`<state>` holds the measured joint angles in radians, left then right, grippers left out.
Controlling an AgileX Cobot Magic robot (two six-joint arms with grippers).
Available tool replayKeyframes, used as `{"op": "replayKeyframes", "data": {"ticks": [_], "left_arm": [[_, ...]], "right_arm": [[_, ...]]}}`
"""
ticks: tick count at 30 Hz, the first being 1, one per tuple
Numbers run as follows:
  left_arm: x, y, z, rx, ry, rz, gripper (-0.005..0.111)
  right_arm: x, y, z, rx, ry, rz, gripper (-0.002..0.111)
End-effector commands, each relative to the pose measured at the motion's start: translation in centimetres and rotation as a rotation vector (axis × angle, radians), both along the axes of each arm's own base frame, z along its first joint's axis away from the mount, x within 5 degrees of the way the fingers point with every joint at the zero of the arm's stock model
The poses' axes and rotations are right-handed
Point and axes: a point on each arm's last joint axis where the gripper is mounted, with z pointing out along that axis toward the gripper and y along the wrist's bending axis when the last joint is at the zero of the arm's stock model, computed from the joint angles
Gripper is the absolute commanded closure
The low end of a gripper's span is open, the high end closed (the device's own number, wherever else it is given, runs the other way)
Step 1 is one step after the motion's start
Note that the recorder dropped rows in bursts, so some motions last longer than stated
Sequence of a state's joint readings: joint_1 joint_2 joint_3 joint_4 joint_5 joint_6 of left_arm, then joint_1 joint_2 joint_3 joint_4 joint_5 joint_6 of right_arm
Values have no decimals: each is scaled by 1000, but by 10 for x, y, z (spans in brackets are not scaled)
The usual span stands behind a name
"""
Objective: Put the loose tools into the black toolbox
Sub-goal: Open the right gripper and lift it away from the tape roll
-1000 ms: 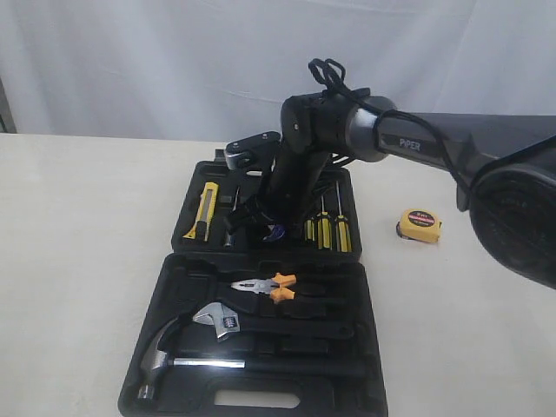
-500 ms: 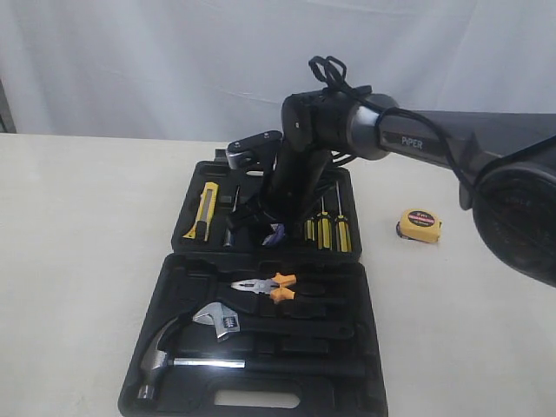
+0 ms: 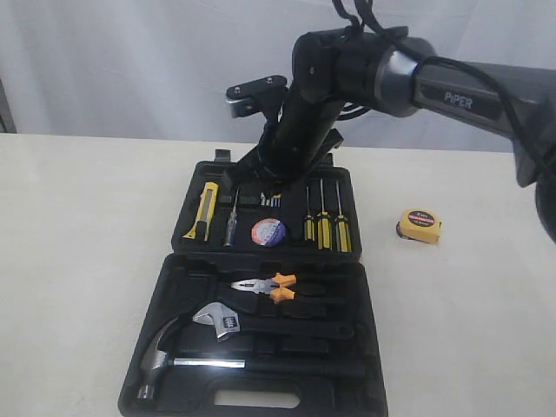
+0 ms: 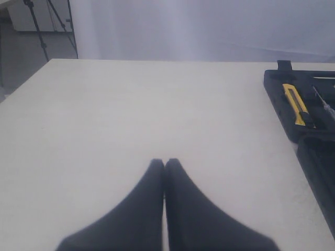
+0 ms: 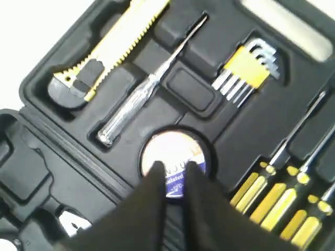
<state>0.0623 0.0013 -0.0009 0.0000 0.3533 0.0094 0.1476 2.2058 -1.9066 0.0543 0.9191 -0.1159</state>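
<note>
Nearly pinched together and empty at the right claw [image 5: 174, 175], just above the white tape roll [image 5: 172, 149] seated in the black toolbox [image 3: 365, 347]. Utility knife [image 3: 206, 210] and pliers [image 3: 265, 286] inside too. Tape measure [image 3: 420, 225] out on the surface [image 3: 87, 261], right of the box. Left claw [image 4: 165, 163] pressed together over the surface, left of the box.

Tape roll [image 3: 268, 231] lies in the toolbox [image 3: 347, 382], tape measure [image 3: 420, 225] outside.
</note>
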Motion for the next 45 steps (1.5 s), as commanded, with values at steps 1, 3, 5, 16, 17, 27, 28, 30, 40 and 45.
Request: {"op": "replayKeyframes", "data": {"ticks": [1,3,5,16,17,27,28,30,40,45], "left_arm": [[0,0,1,-1,-11,-4,107],[0,0,1,-1,-11,-4,107],[0,0,1,-1,-11,-4,107],[0,0,1,-1,-11,-4,107],[0,0,1,-1,-11,-4,107],[0,0,1,-1,-11,-4,107],[0,0,1,-1,-11,-4,107],[0,0,1,-1,-11,-4,107],[0,0,1,-1,-11,-4,107],[0,0,1,-1,-11,-4,107]], "right_arm": [[6,-3,-35,-25,65,2,108],[8,-2,-58,-28,106,-2,108],[9,-2,-76,-32,146,-2,108],[11,-2,-9,-12,-12,3,108],[13,-2,-12,-9,-21,-1,108],[22,0,-57,-13,40,-6,108],[19,-1,-28,-15,-9,7,108],[12,-4,7,-30,-64,13,108],[-37,-82,99,-160,-8,-119,108],[-44,-147,91,-100,54,-287,108]]}}
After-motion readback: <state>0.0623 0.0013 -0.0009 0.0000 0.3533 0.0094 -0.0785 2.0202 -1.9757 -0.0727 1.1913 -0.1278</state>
